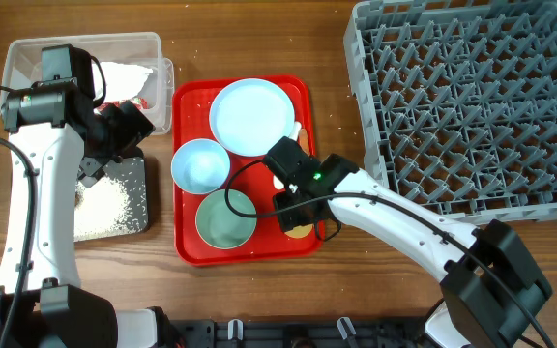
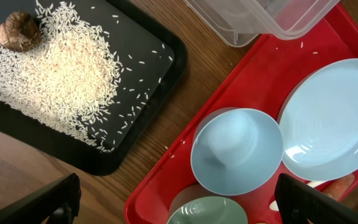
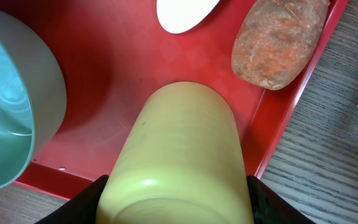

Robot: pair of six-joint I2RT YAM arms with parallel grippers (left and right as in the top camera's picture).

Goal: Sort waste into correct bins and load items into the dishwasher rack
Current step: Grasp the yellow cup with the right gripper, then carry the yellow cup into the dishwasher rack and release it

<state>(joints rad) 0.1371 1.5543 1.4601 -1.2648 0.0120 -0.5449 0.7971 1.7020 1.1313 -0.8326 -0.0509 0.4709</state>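
Item: small yellow plastic cup (image 3: 179,143), lower centre, clamped in right gripper (image 3: 176,199); smooth wall may slip on lifting. Left gripper (image 2: 179,208): released.

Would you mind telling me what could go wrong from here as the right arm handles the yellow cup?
1. The right gripper seems to clasp the yellow cup near one end only; smooth and round, it could slip on the way to the rack.
2. The sweet potato and green bowl lie close on either side, so a swing might knock them.
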